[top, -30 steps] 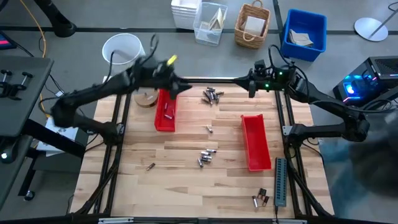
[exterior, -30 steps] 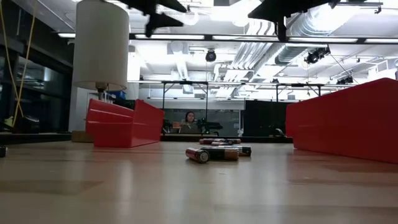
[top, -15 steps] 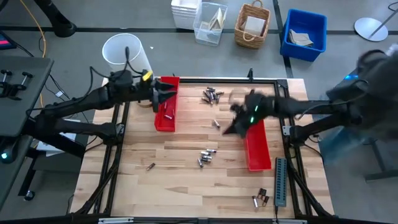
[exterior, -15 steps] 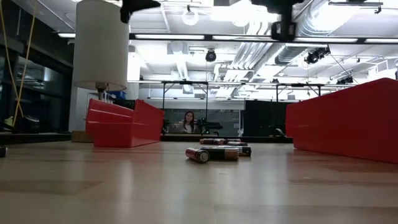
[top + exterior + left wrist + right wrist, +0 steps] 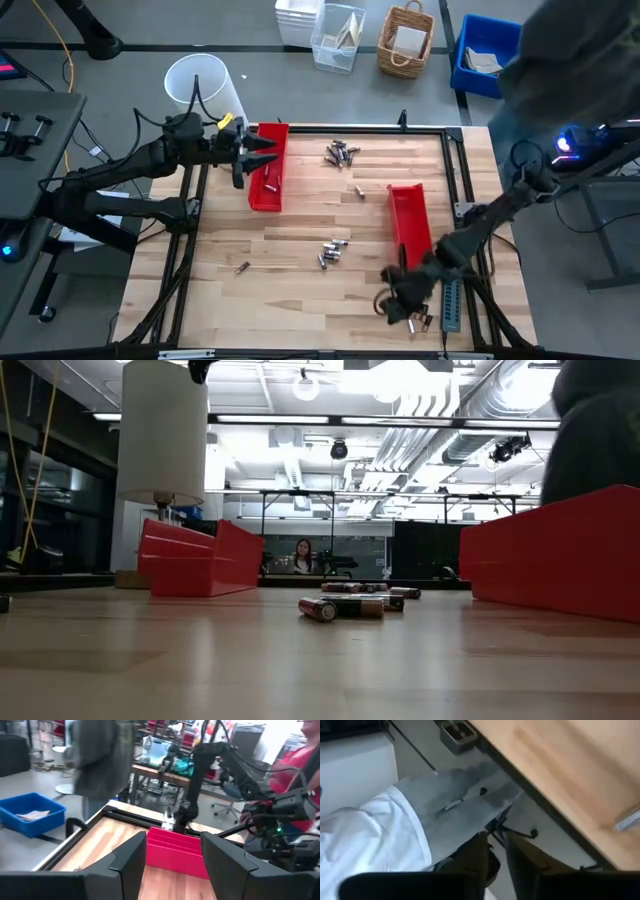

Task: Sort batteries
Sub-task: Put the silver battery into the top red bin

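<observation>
Batteries lie in loose groups on the wooden table: a cluster at the far middle (image 5: 341, 153), a single one (image 5: 358, 190), a cluster in the centre (image 5: 332, 250) (image 5: 340, 605), one at the near left (image 5: 242, 267), and a cluster by the near right edge (image 5: 418, 320). Two red trays stand on the table, left (image 5: 268, 180) (image 5: 175, 855) and right (image 5: 411, 228). My left gripper (image 5: 255, 160) (image 5: 172, 865) hovers open at the left tray's far end. My right gripper (image 5: 392, 305) (image 5: 497, 840) hangs just left of the near-right cluster, a narrow gap between its fingers, holding nothing.
A grey ridged strip (image 5: 452, 292) lies along the near right edge. A white bucket (image 5: 200, 85), a basket (image 5: 405, 40) and a blue bin (image 5: 490, 52) stand beyond the far edge. A person (image 5: 585, 60) stands at the far right, and another person's clothing (image 5: 420, 820) shows past the table edge.
My right gripper has swung from high over the far middle, past the right tray, down to the near right corner, rolling as it went. My left gripper has drawn back toward the table's left edge. The single middle battery has rolled a little toward the far right.
</observation>
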You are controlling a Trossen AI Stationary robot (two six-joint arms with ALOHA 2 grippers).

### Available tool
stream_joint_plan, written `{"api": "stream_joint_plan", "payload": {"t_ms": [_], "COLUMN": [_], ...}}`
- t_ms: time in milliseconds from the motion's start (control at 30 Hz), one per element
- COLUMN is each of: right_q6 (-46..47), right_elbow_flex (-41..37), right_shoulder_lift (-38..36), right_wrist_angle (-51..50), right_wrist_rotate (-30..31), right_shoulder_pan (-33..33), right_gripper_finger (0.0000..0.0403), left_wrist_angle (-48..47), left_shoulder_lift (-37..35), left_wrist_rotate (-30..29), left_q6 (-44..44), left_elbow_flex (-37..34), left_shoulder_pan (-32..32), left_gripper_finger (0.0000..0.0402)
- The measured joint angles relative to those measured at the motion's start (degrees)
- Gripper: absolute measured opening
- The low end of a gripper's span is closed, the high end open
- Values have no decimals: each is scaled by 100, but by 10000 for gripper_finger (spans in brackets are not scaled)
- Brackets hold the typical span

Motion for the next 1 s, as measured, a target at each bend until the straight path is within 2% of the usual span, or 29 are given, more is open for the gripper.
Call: {"api": "stream_joint_plan", "payload": {"t_ms": [167, 300, 500, 733, 1000], "right_q6": [437, 639, 1074, 1920, 2353], "right_elbow_flex": [0, 0, 0, 0, 0], "right_shoulder_lift": [458, 866, 1355, 1424, 1424], "right_wrist_angle": [86, 14, -342, -1450, -1473], "right_wrist_rotate": [-47, -163, -309, -353, -198], "right_shoulder_pan": [408, 508, 510, 567, 708], "right_gripper_finger": [133, 161, 165, 165, 165], "left_wrist_angle": [0, -1, -1, 2, 1], "left_shoulder_lift": [1, 1, 1, 1, 1], "left_wrist_rotate": [29, 27, 24, 22, 18], "left_q6": [-4, -6, -6, -8, -6], "left_elbow_flex": [0, 0, 0, 0, 0], "left_shoulder_pan": [0, 2, 6, 4, 4], "left_gripper_finger": [179, 179, 179, 179, 179]}}
